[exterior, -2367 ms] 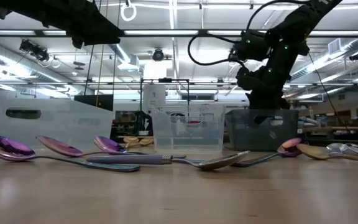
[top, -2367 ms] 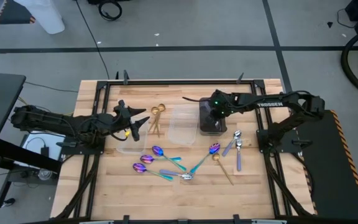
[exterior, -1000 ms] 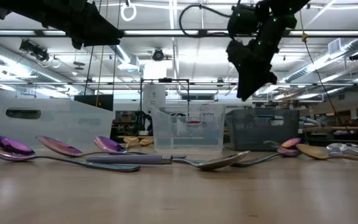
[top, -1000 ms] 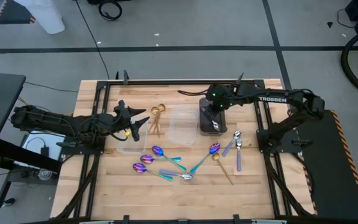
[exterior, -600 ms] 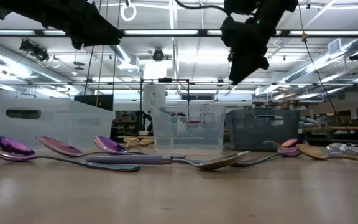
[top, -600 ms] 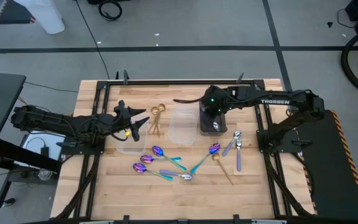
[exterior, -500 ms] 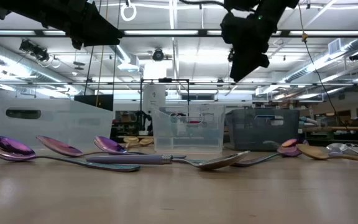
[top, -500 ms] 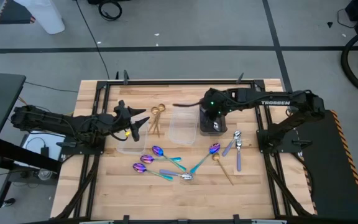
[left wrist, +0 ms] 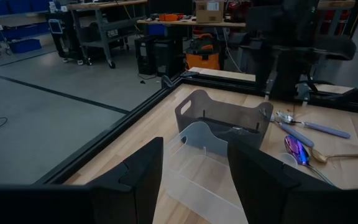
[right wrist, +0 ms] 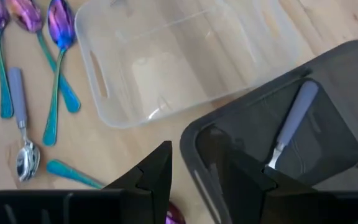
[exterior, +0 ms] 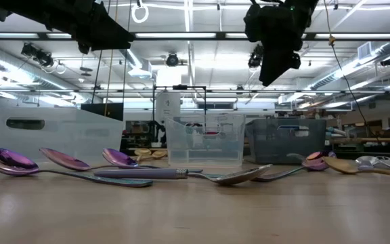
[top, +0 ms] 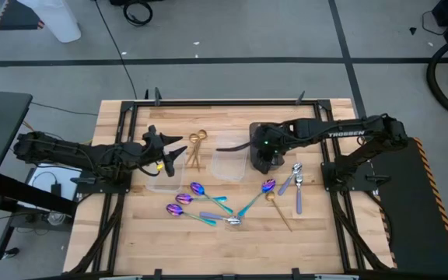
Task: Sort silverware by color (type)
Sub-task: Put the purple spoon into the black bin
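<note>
High view: my right pincer [top: 261,162] hangs over the dark bin [top: 260,138], left pincer [top: 179,152] over the left clear bin. Right wrist view: fingers [right wrist: 157,171] apart, empty; one silver utensil [right wrist: 289,134] in the dark bin, purple spoons [right wrist: 58,37] on the table [right wrist: 110,155]. Left wrist view: fingers [left wrist: 143,171] spread, empty.

Pretty standard big workshop going on around the bench. Grey concrete floor [top: 232,47] is showing dark tape lines crossing it, with a black cable [top: 115,47] trailing over it and a white bag-like thing [top: 53,19] sitting in the far corner. Long fluorescent ceiling lights [exterior: 181,36] are glowing overhead, with beams and ducting running between them. Well beyond the left fingers, a metal workbench [left wrist: 98,25] is standing with blue bins [left wrist: 23,45] near it, a cardboard box [left wrist: 209,10] on another table, and something orange [left wrist: 207,53] sitting underneath.
</note>
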Tool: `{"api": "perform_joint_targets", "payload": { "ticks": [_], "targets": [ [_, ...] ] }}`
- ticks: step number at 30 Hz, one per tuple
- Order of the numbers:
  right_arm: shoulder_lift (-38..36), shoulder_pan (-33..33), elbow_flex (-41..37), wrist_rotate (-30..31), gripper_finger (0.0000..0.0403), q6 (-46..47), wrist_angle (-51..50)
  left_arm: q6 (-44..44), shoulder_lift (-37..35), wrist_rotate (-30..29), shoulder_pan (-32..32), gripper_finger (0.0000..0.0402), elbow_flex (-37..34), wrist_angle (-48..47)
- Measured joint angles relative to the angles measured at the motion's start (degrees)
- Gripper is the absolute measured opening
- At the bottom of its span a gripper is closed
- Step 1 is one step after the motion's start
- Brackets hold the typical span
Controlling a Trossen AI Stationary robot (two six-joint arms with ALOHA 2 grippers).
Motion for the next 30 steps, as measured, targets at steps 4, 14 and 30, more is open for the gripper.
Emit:
{"api": "perform_joint_targets", "payload": {
  "ticks": [4, 14, 30],
  "targets": [
    [0.0, 1.23, 0.0, -0.01, 0.0133, 0.58, -2.53, -0.01, 0.0, 0.0, 0.01, 0.0188, 0.0, 0.0],
    [0.0, 5.21, -0.02, 1.14, 0.0133, 4.4, -9.16, -0.05, 0.0, 0.0, 0.0, 0.0188, 0.0, -0.94],
    [0.0, 11.23, -0.07, 3.38, 0.0133, 8.22, -11.41, -0.36, 0.0, 0.0, -0.01, 0.0188, 0.0, -1.16]
  ]
}}
